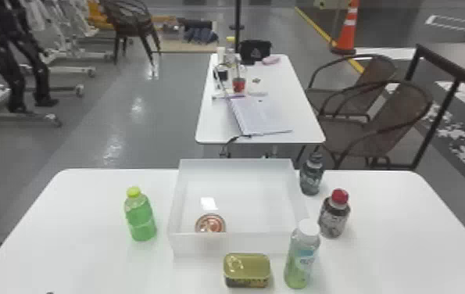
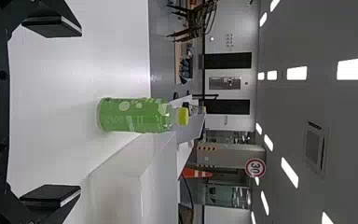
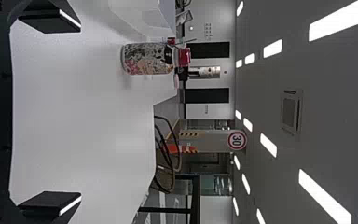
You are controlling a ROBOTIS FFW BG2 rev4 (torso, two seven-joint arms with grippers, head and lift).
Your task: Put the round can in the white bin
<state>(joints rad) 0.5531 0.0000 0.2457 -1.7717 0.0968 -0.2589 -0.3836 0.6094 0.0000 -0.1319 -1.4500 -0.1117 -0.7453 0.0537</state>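
Observation:
The round can (image 1: 210, 224) lies inside the white bin (image 1: 198, 245), by its near wall and left of the middle, its lower edge behind that wall. In the left wrist view my left gripper (image 2: 51, 112) stands open with nothing between its fingers; the bin (image 2: 116, 186) is beyond it, past a green bottle. My right gripper (image 3: 50, 114), in the right wrist view, is also open and holds nothing. A corner of the bin (image 3: 142, 14) shows farther off there.
A green bottle (image 1: 140, 219) stands left of the bin. A rectangular tin (image 1: 247, 270) and a white-capped bottle (image 1: 302, 256) are in front of it. Right of it stand a red-capped bottle (image 1: 334, 215) and a dark bottle (image 1: 311, 176).

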